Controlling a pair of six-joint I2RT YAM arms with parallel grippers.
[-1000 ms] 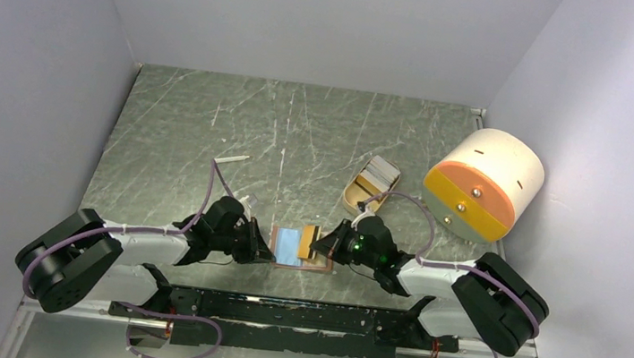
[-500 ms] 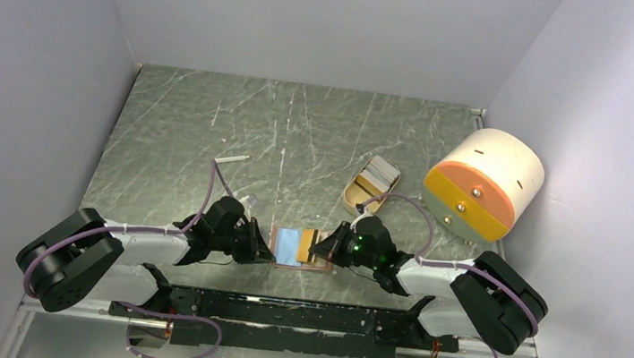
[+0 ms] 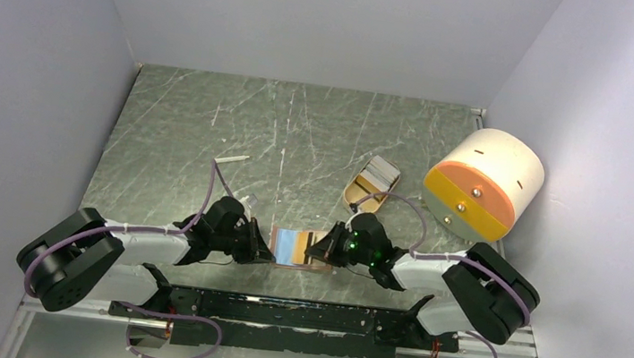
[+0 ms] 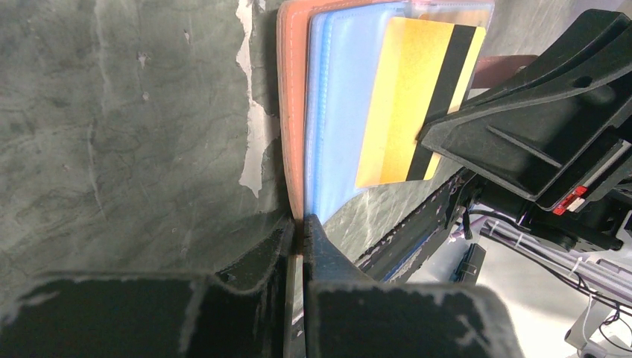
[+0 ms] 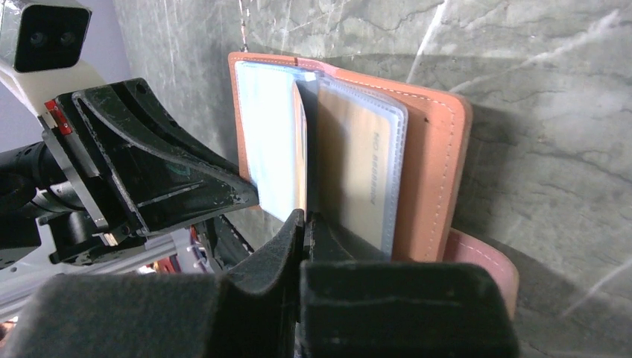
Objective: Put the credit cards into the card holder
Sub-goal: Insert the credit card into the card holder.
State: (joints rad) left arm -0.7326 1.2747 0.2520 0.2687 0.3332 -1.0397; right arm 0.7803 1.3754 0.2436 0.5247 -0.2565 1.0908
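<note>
The card holder (image 3: 291,259) lies open near the front edge, its reddish-brown leather cover (image 4: 291,112) showing in the left wrist view. My left gripper (image 4: 298,227) is shut on the cover's left edge. A light blue card (image 4: 339,112) sits in a clear sleeve inside. My right gripper (image 5: 304,220) is shut on the orange-yellow card (image 4: 402,97), which has a black stripe and stands edge-on (image 5: 299,164) between the sleeves. A whitish card (image 5: 358,164) fills the right sleeve. In the top view the left gripper (image 3: 266,251) and right gripper (image 3: 314,249) flank the holder.
A tan oblong tray (image 3: 355,194) holding more cards (image 3: 379,173) stands behind the right arm. A big cream-and-orange cylinder (image 3: 482,184) lies at the right wall. A small white stick (image 3: 232,159) lies further back on the left.
My right gripper has shifted left with the orange-yellow card, which now reaches further over the holder's sleeves. The left gripper has not moved.
</note>
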